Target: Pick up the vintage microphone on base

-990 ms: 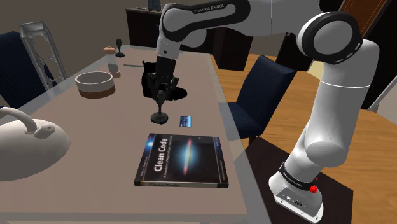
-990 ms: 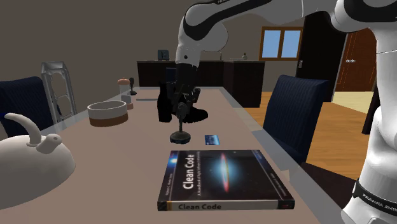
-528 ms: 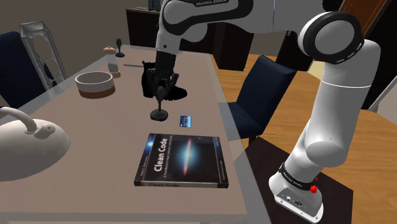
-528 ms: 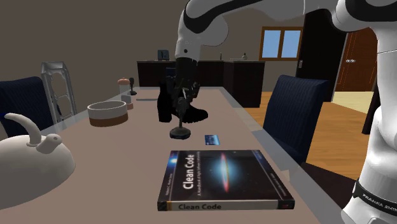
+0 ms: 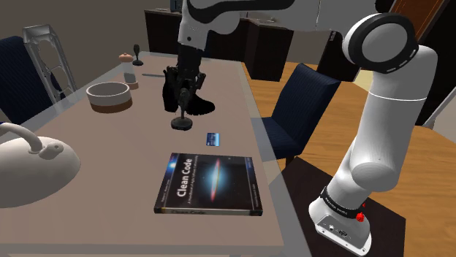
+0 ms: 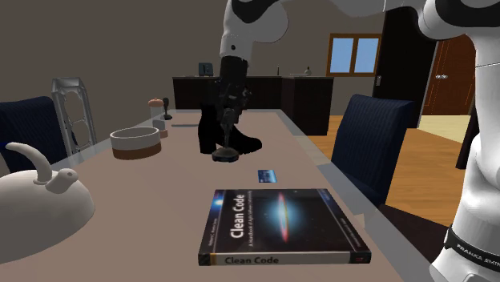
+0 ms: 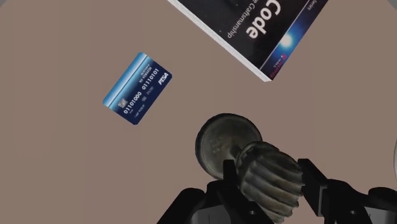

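My arm (image 5: 380, 109) rises from the stand (image 5: 303, 179) and arches high away from it. My gripper (image 5: 183, 93) points straight down, fingers (image 7: 219, 194) clamped on the mic (image 5: 181, 123).

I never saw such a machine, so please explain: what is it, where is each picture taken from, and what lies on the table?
This is a white robot arm on a box stand. One picture looks down from beside the stand, another looks along the table from lower, the third comes from a camera on the wrist. Its black gripper is shut on a small microphone with a round base. On the table lie a book, a blue card, a black boot, a bowl and a white kettle.
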